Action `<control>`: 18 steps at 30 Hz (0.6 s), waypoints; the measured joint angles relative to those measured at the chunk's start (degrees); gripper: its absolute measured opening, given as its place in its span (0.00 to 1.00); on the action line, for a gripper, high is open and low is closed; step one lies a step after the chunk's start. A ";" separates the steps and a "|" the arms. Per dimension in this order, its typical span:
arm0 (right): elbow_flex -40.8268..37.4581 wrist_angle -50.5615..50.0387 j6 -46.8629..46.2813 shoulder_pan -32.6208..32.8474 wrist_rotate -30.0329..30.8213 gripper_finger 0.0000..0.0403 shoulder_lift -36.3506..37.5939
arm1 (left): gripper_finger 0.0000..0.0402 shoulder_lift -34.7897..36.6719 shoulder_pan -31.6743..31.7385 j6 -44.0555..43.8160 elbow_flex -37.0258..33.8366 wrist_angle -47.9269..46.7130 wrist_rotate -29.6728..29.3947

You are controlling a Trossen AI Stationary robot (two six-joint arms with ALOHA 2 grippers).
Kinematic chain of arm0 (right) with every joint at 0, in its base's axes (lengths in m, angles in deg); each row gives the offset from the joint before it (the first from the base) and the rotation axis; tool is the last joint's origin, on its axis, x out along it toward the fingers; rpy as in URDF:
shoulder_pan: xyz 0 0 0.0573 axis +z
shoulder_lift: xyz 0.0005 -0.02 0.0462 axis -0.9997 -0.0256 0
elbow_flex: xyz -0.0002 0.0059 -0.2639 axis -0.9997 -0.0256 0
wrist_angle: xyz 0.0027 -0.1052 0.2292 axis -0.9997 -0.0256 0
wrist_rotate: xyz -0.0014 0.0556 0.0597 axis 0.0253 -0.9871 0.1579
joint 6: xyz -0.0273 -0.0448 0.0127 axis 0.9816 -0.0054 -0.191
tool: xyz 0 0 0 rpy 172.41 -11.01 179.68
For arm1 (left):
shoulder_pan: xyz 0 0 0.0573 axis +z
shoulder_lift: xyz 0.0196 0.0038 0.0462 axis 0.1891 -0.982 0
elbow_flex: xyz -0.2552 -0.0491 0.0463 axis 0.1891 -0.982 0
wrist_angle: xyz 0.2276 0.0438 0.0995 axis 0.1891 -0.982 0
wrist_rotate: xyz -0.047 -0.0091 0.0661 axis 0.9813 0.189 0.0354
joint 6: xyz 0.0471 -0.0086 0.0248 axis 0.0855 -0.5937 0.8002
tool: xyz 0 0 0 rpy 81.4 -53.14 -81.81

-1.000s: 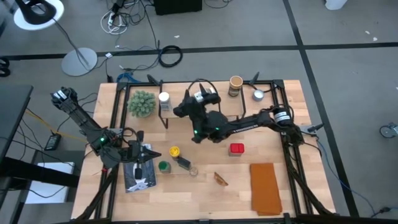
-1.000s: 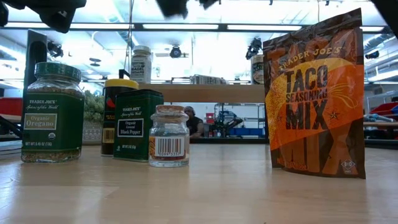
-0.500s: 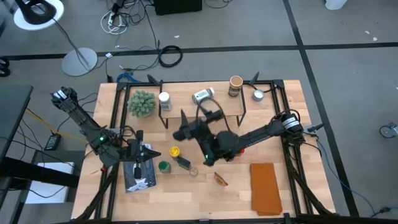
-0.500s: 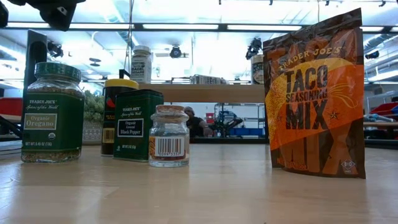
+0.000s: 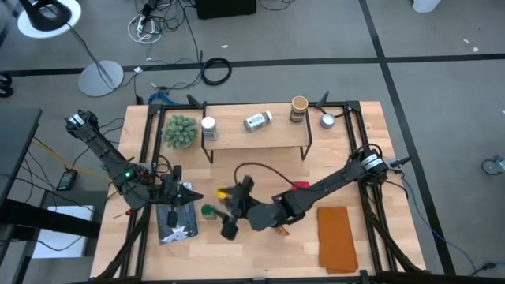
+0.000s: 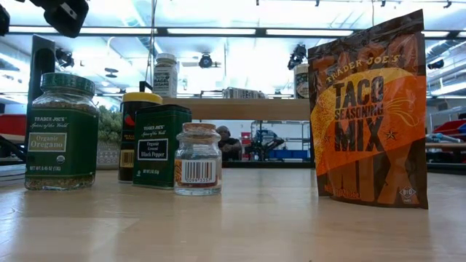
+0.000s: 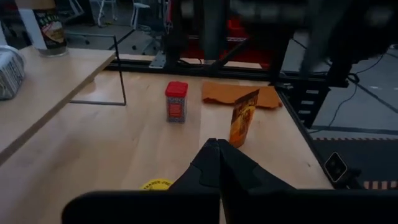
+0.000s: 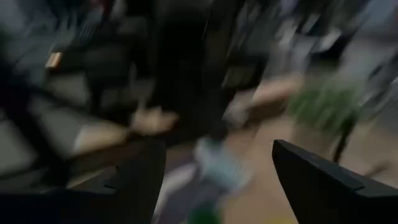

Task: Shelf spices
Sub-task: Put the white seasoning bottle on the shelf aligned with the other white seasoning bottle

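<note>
— Dark metal on both arms; how are the jaws standing?

— On the right gripper [image 5: 233, 211] the jaws are standing wide apart and holding nothing, as the right wrist view shows. It is hanging over the front middle of the pale wooden table [image 5: 260, 256], near the yellow-lidded jar [image 5: 222, 192] and the green-lidded glass oregano jar [image 5: 207, 211].

— And the left gripper [image 5: 175, 207]?

— Its jaws are pressed fully together, gripping nothing. It is waiting by the table's left edge.

— Where are the spices sitting?

— On the low shelf with the light wood plank top [image 5: 268, 136], a white-lidded jar [image 5: 208, 126] is standing at the left, a pale jar [image 5: 257, 121] is lying on its side in the middle, and a tan cylinder [image 5: 299, 108] is standing at the right. On the table, a red-lidded jar [image 7: 176, 101] and an orange taco seasoning pouch [image 6: 368, 110] are standing apart from the shelf. A dark green black-pepper tin [image 6: 161, 145] and a small clear glass jar [image 6: 197, 159] are standing just beside each other in the low view.
</note>
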 joint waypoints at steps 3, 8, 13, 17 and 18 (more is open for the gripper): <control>0.02 -11.91 -9.49 0.52 -7.29 0.73 0.00 | 0.00 0.00 0.00 -1.23 0.00 0.00 1.91; 0.02 -36.29 -28.14 2.72 -15.50 0.73 0.82 | 0.00 -0.02 0.00 -2.90 0.00 0.00 3.02; 0.02 -56.62 -43.58 8.08 -14.66 0.73 3.96 | 0.00 -0.04 0.00 -3.84 0.00 0.02 3.23; 0.02 -68.30 -56.32 14.09 -9.68 0.73 8.26 | 0.00 -0.06 0.00 -3.85 0.02 0.02 3.23; 0.02 -71.45 -60.06 15.74 -8.63 0.73 9.23 | 0.00 -0.07 0.00 -3.86 0.02 0.08 3.23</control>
